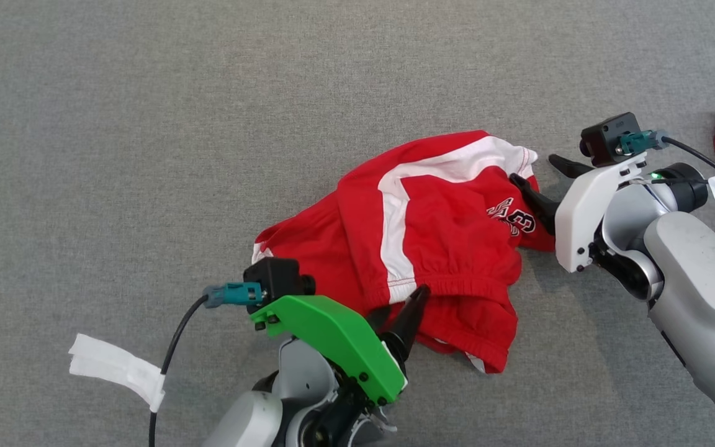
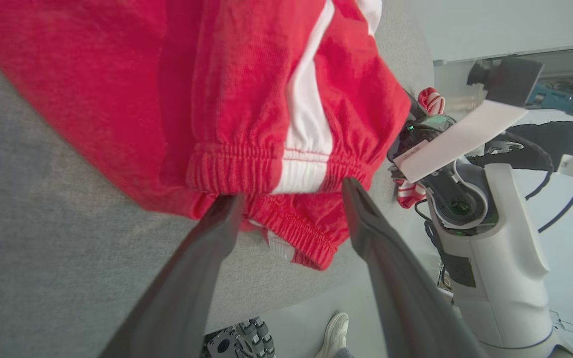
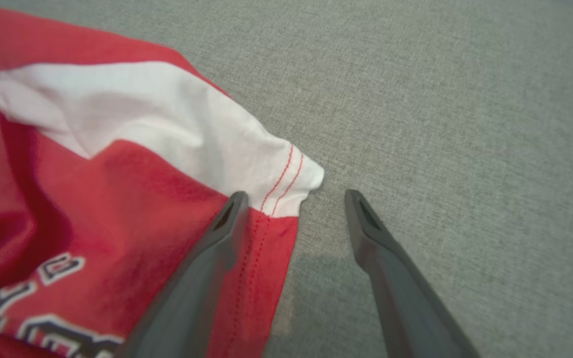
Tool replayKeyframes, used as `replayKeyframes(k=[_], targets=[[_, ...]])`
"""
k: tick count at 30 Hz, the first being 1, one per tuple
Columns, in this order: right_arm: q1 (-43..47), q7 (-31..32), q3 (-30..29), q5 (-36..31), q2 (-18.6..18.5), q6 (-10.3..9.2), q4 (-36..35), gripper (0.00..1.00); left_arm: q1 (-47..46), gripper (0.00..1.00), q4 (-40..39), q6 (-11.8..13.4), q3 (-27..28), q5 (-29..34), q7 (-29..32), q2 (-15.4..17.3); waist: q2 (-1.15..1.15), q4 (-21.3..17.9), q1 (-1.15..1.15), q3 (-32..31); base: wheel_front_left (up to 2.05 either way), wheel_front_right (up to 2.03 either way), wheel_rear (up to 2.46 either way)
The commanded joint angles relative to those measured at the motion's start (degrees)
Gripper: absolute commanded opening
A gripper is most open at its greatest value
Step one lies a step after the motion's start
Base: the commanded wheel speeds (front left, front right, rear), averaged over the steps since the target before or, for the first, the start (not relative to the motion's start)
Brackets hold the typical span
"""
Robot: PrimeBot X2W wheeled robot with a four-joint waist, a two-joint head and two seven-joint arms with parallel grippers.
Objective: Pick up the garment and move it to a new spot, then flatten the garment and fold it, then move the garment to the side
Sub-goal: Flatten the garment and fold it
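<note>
left jaws apart, tips at garment (image 1: pixel 432 248) waistband (image 2: pixel 266 169) | right jaws apart, one finger (image 3: pixel 207 258) over hem corner (image 3: pixel 286 184), other over bare surface (image 1: pixel 146 124) | garment crumpled on surface between both arms

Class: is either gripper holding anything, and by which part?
Nothing is held. The left gripper stands open at the red shorts' waistband, the right gripper open at a hem corner.

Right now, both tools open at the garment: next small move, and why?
Probably close both tools to grip. Left tool is at the elastic waistband, right tool straddles the white hem corner, both open; the red garment lies crumpled, unheld.
</note>
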Motion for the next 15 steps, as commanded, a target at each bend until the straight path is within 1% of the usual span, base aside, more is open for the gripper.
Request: replayKeyframes(k=[1,9,15], targets=[[-0.57,-0.59,0.12,0.38,-0.23,-0.02,0.28,1.0,-1.12,1.0,0.63,-0.16,0.62,-0.42,-0.92,-0.27,0.68,-0.03,0.0,0.13,0.0,0.0,0.0],[-0.85,-1.11,0.21,0.82,-0.57,-0.02,0.7,1.0,-2.95,1.0,4.15,-0.99,2.7,-0.65,-4.78,-0.57,0.68,0.1,0.0,0.55,0.0,0.0,0.0],[-1.32,-1.5,0.36,1.0,-0.56,-0.02,1.07,1.0,-4.35,1.0,7.7,-2.66,2.97,-1.14,-7.72,-0.75,0.68,0.02,0.0,0.61,0.0,0.0,0.0]])
